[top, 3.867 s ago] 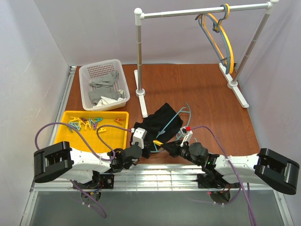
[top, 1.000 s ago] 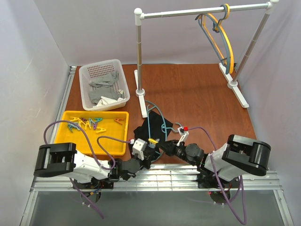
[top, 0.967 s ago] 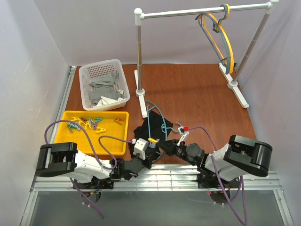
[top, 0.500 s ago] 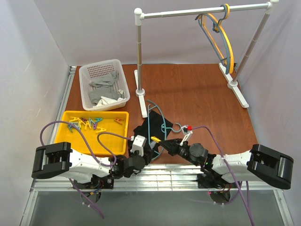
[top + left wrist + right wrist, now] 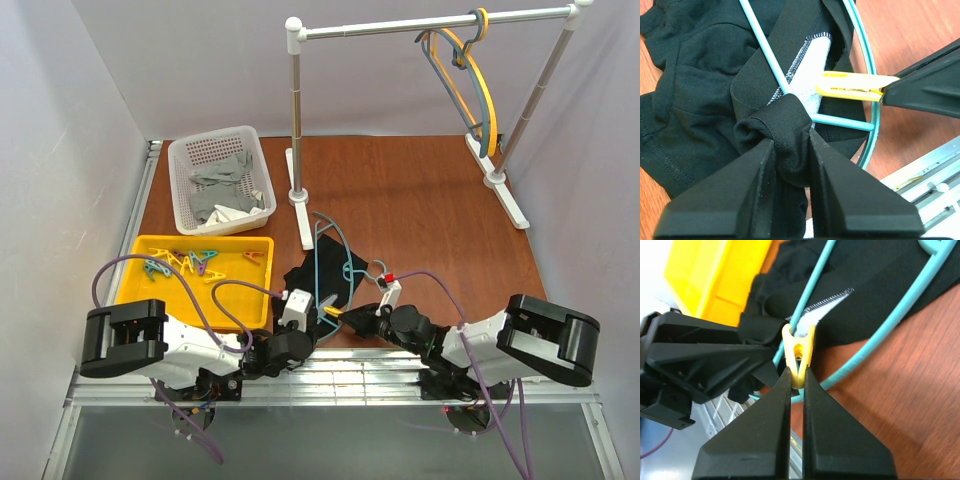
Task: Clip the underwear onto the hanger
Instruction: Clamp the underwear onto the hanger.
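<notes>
The black underwear (image 5: 322, 268) lies bunched on the table's near edge with the teal hanger (image 5: 317, 258) on top of it. In the left wrist view, my left gripper (image 5: 790, 144) is shut on a fold of the underwear (image 5: 700, 85) just below the hanger (image 5: 867, 95) crossbar. My right gripper (image 5: 796, 374) is shut on the tail of a yellow clip (image 5: 798, 351). The clip's mouth points at the white-lined waistband. From above, both grippers (image 5: 316, 314) (image 5: 350, 312) meet at the clip (image 5: 331, 311).
A white basket (image 5: 185, 150) holding grey cloths stands at the back left. In front of it is a yellow tray (image 5: 135, 275) with several clips. A rack (image 5: 297, 120) carries a yellow and a grey-blue hanger (image 5: 470, 70). The metal table edge runs just under the grippers.
My left gripper opened and then shut again on a fold of the underwear. The right arm's elbow swung, while the clip stayed in its grip.
</notes>
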Tool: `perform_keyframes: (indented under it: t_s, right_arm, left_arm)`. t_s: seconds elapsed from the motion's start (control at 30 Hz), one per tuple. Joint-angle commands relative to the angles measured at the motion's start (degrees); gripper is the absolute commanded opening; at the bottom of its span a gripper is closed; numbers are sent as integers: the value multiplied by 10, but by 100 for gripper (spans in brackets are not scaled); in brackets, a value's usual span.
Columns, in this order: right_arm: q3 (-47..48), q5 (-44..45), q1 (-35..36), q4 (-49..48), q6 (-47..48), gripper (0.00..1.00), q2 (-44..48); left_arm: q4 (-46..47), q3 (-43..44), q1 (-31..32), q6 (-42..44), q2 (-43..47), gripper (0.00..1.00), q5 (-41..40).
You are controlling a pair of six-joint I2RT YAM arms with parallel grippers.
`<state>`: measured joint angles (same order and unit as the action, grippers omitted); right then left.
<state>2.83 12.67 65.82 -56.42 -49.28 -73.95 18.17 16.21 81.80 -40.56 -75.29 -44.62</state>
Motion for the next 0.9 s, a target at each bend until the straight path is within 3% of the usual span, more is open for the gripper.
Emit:
perform_keyframes:
  t_s: [0.0, 0.3, 0.43, 0.67, 0.87]
  right_arm:
    - [-63, -16, -9, -49, 8, 1, -23]
    - [-43, -76, -55, -82, 38, 1, -47]
    - [-37, -141, -106, -96, 47, 1, -70]
    - [29, -237, -134, -128, 59, 1, -131]
    - [49, -251, -144, -119, 74, 1, -124]
  left_arm:
    - [-1, -10, -5, 0, -8, 19, -12]
    - [108, -67, -5, 45, -15, 1, -40]
    - [185, -85, -5, 85, -23, 0, -38]
    - [283, -94, -5, 167, -36, 0, -23]
    - [310, -107, -19, 196, -34, 0, -18]
